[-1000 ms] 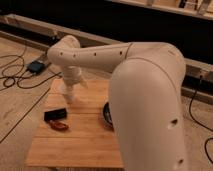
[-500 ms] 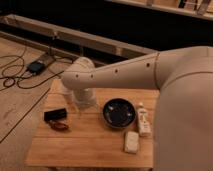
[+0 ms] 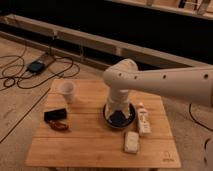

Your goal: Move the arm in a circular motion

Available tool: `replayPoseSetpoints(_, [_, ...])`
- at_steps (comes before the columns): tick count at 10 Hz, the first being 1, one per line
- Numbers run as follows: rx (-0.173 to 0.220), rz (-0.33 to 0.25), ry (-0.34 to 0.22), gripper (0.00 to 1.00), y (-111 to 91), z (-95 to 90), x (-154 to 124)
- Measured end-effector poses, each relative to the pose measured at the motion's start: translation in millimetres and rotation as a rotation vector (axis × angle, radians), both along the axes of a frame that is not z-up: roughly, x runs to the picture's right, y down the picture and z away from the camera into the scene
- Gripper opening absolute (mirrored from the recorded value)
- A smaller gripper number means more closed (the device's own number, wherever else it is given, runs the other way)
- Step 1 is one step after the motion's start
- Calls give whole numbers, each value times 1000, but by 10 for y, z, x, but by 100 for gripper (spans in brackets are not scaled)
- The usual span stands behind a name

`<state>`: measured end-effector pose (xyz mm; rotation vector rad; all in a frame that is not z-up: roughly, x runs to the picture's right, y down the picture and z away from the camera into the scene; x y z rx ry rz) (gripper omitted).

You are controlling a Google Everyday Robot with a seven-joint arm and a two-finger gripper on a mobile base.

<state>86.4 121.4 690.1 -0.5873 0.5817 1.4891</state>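
Note:
The cream-white arm [image 3: 165, 82] with small dark screw holes reaches in from the right edge of the camera view. It bends at a rounded joint [image 3: 121, 75] above the table and points down. Its gripper [image 3: 118, 114] hangs over the dark round bowl [image 3: 129, 121] near the middle right of the wooden table [image 3: 95, 150]. The gripper end is dark against the bowl, and whether it touches the bowl cannot be told.
A clear plastic cup [image 3: 66, 91] stands at the table's back left. A black object [image 3: 55, 115] and a reddish one [image 3: 59, 126] lie at the left. Two white packets [image 3: 143, 121] [image 3: 131, 142] lie right of the bowl. Cables and a power box [image 3: 36, 66] lie on the floor at left.
The arm has swung to the right across the table. The gripper has moved from beside the cup to over the dark bowl, and the cup now shows uncovered.

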Motion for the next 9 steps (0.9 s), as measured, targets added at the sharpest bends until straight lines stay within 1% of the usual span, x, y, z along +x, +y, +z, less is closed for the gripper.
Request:
replayPoseSetpoints(1, [15, 15, 29, 65, -160, 45, 203])
replayPoseSetpoints(2, [35, 17, 39, 65, -314, 84, 295])
replayPoseSetpoints(3, [58, 17, 27, 65, -527, 130, 297])
replayPoseSetpoints(4, [76, 15, -2, 65, -736, 169, 236])
replayPoseSetpoints(5, [83, 16, -12, 65, -822, 178, 221])
replayPoseSetpoints(9, [83, 16, -13, 65, -834, 179, 221])
